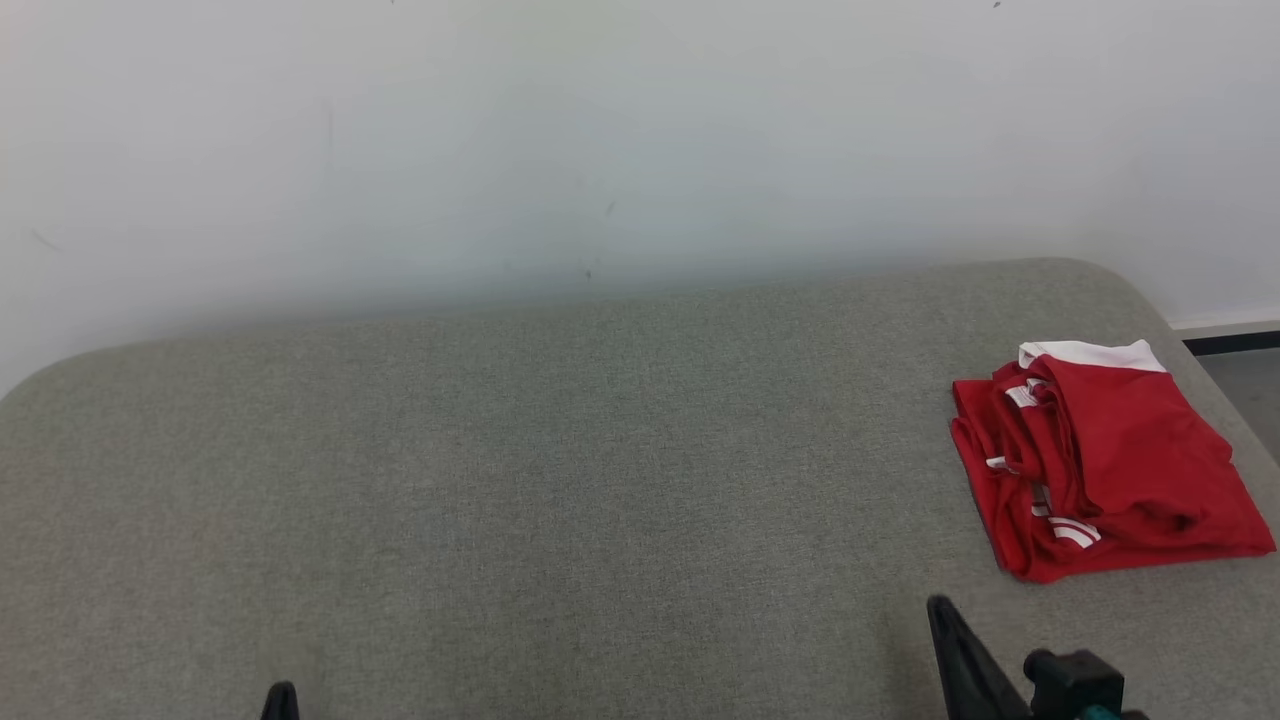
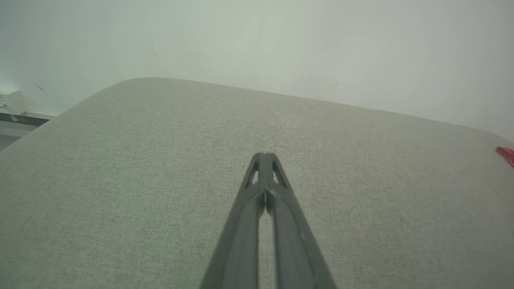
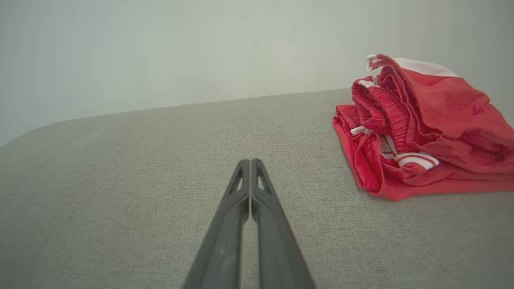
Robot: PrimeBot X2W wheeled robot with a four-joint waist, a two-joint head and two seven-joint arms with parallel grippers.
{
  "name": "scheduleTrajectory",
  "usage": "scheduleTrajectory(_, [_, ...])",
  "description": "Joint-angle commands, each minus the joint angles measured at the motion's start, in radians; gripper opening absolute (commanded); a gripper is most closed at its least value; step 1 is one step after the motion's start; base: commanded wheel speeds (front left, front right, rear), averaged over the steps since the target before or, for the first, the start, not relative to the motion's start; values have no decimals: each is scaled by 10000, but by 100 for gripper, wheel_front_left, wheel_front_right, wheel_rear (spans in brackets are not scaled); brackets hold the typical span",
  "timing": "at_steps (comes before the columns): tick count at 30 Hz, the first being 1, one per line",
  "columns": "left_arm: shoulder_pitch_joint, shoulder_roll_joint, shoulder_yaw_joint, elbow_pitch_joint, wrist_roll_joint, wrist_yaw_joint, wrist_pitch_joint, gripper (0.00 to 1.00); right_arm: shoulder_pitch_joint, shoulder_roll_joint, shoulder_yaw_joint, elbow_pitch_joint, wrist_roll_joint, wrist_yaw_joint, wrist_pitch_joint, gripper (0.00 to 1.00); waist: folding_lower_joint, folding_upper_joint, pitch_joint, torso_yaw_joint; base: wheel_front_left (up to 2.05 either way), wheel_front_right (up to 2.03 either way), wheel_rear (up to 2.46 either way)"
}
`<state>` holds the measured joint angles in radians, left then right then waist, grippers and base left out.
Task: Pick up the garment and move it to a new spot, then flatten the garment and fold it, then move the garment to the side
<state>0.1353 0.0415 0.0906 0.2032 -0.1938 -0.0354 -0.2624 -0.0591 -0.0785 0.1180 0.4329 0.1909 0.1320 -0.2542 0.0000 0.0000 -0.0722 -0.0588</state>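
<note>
The red garment [image 1: 1100, 460] lies in a folded bundle at the far right of the grey fabric-covered surface [image 1: 500, 480], close to its right edge. Its long axis runs from the near side toward the pale wall [image 1: 600, 130], slanted a little so that the near end sits further right. The white-banded end points at the wall, and the stacked fold edges (with white stripes showing among them) face left, toward the middle of the surface.

The right gripper [image 3: 250, 161] hangs over bare fabric, near the bundle's near-left corner but apart from it, fingers pressed together with nothing between them. The left gripper [image 2: 265, 156] is also closed and empty, well apart from the garment, over the surface's left part.
</note>
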Motion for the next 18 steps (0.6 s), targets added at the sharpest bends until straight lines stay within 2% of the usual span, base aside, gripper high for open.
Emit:
scheduleTrajectory(1, [-60, 1, 34, 39, -156, -12, 70, 0, -22, 3, -43, -6, 164, 0, 56, 0, 0, 0, 5, 4, 0, 0, 0])
scheduleTrajectory(18, [-605, 26, 68, 105, -3290, -224, 882, 0, -148, 67, -558, -449, 3291, -3, 867, 0, 0, 0, 107, 84, 0, 0, 0])
